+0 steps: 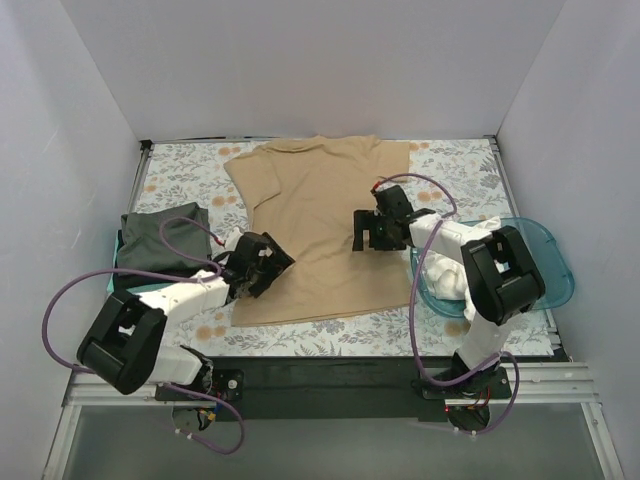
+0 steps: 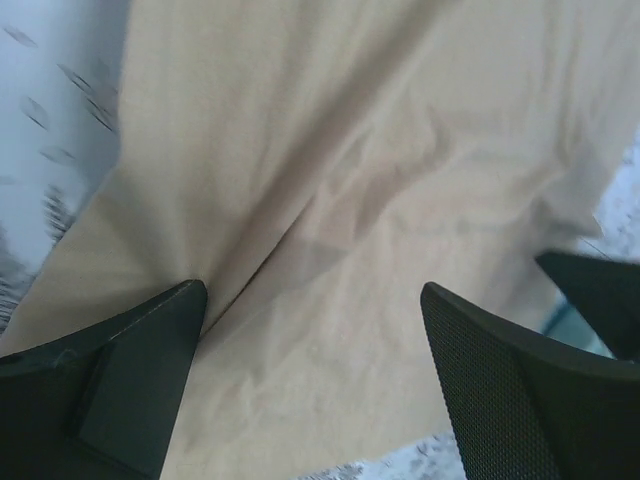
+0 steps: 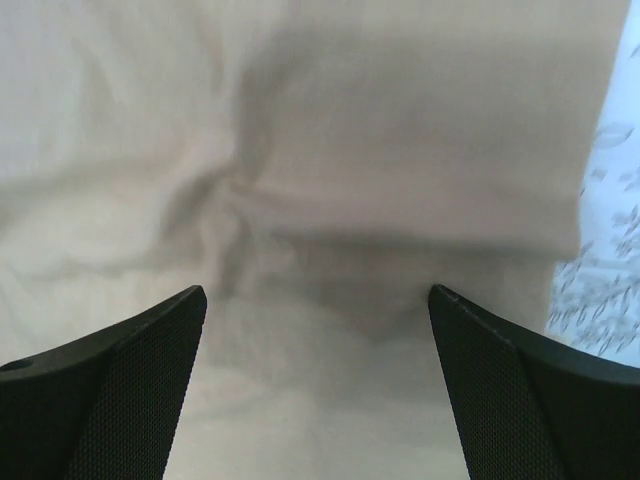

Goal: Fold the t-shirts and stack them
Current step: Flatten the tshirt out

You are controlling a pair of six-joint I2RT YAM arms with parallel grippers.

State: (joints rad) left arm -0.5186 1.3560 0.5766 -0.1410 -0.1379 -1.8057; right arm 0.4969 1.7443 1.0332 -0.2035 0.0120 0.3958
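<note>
A tan t-shirt (image 1: 320,225) lies spread on the floral table covering. A dark grey-green t-shirt (image 1: 160,240) lies folded at the left. White or cream t-shirts (image 1: 445,275) sit crumpled in the teal tub. My left gripper (image 1: 262,262) is open over the tan shirt's lower left edge; the tan cloth (image 2: 330,200) fills its wrist view between the fingers. My right gripper (image 1: 378,232) is open over the shirt's right side; the tan cloth (image 3: 320,200) shows a folded edge and a pucker below it.
A translucent teal plastic tub (image 1: 545,250) stands at the right, under my right arm. The floral table covering (image 1: 190,170) shows around the shirts. White walls close in the back and both sides.
</note>
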